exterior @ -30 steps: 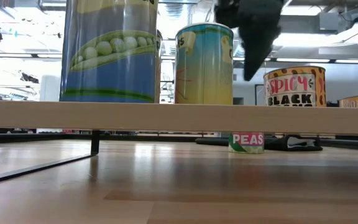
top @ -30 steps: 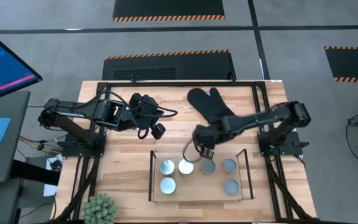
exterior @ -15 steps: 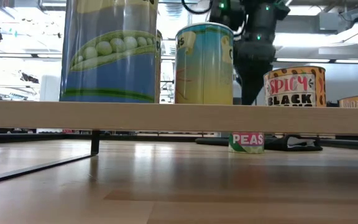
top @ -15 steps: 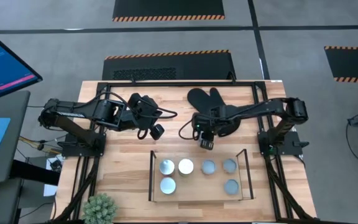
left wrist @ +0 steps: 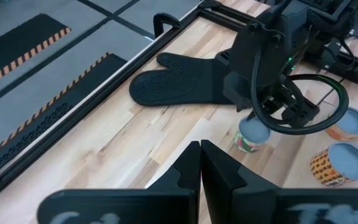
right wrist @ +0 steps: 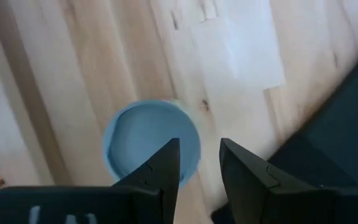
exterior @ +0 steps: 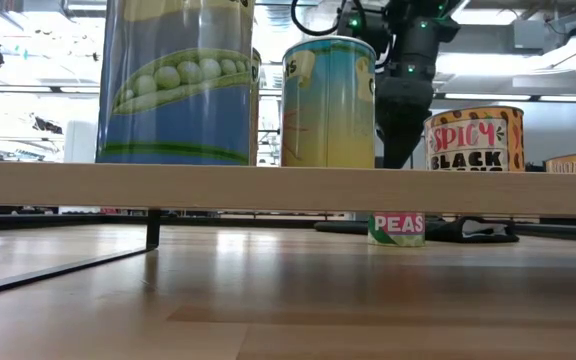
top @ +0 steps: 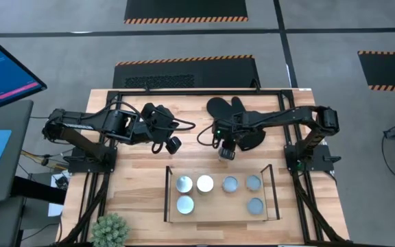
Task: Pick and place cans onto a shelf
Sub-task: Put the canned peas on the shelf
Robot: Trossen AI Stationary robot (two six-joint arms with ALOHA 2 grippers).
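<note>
Six cans stand on the shelf [top: 219,217], four in the far row [top: 205,183] and two in the near row [top: 185,204]. In the low view they rise above its wood base [exterior: 288,188]. A seventh can, marked PEAS with a blue-grey top [right wrist: 151,143], stands alone on the table next to the black oven mitt [top: 237,118]; it also shows in the low view [exterior: 396,228]. My right gripper [top: 226,152] hangs over this can, pointing down, fingers a little apart [right wrist: 199,144], touching nothing. My left gripper [top: 173,144] is shut and empty at the table's left [left wrist: 199,146].
The large black outer frame [top: 197,93] runs around the table's far part. A small green plant [top: 110,230] stands at the near left corner. The shelf's wire ends [top: 167,193] rise at both sides. Bare wood lies left of the shelf.
My right gripper has left the shelf, gone toward the table's far edge and come down over the lone PEAS can beside the mitt. The cans on the shelf have stayed where they were.
</note>
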